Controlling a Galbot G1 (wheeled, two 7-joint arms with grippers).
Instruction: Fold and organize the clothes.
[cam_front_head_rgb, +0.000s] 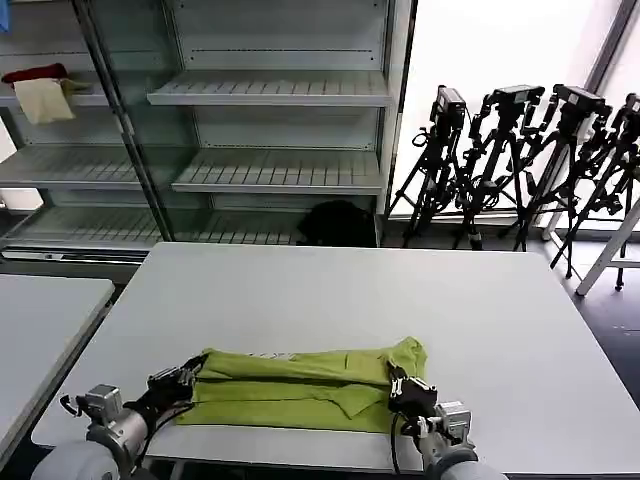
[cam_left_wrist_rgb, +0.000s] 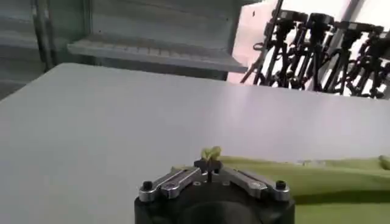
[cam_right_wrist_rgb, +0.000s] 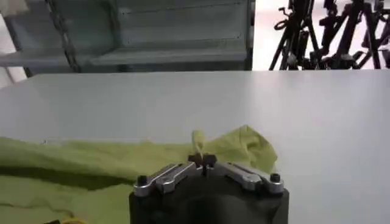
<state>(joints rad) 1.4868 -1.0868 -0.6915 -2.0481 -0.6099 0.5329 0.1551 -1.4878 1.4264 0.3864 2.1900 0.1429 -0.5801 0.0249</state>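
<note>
The clothes, one lime yellow-green T-shirt, lie folded into a long flat band near the front edge of the grey table. My left gripper is shut on the shirt's left end, and a pinch of green cloth sticks up between its fingertips. At the other end my right gripper is shut on the shirt's right part, a tuft of fabric rising from its closed jaws. A crumpled sleeve lies just beyond it.
A second table stands to the left with a narrow gap between. Metal shelving rises behind, holding red and cream cloths at upper left. Several camera tripods stand at the back right. The table's far half is bare.
</note>
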